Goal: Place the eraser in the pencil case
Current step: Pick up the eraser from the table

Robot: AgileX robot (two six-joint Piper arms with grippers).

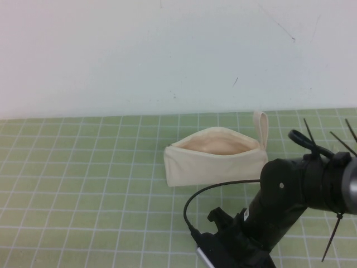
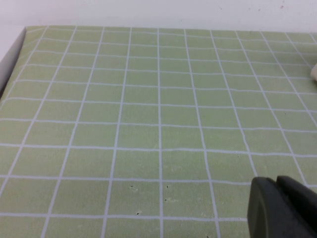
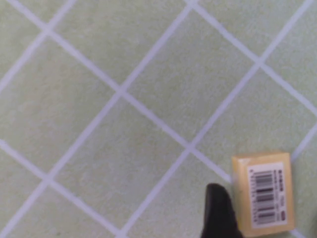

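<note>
While the green gridded mat [image 1: 83, 184] fills nearly the whole table below a pale wall [image 1: 167, 50], the right arm [image 1: 290, 195] is the largest thing upon it, a black jointed limb reaching from the right edge down toward the near edge of the high view. Its right gripper [image 3: 223, 218] hangs low over the mat at the near side, pointing downward. Two dark fingertips show in the right wrist view, one just beside the eraser's long side, the other barely in view at the right edge; whether the first touches is not clear, and the fingers are spread apart.

Next in size, the pencil case [image 1: 215, 157] lies on the mat near the middle, behind the right arm, a cream fabric pouch with its mouth gaping upward so the peach lining shows. A small loop strap [image 1: 261, 127] stands up at its right end.

Off at the left, the left gripper [image 2: 282, 208] appears only as a dark corner in the left wrist view, well above bare mat; its fingers cannot be judged.

Smallest, the eraser [image 3: 263, 194] lies flat on the mat under the right gripper, a tan-yellow block with a white barcode label [image 3: 267, 195] facing up, outside the pencil case.
</note>
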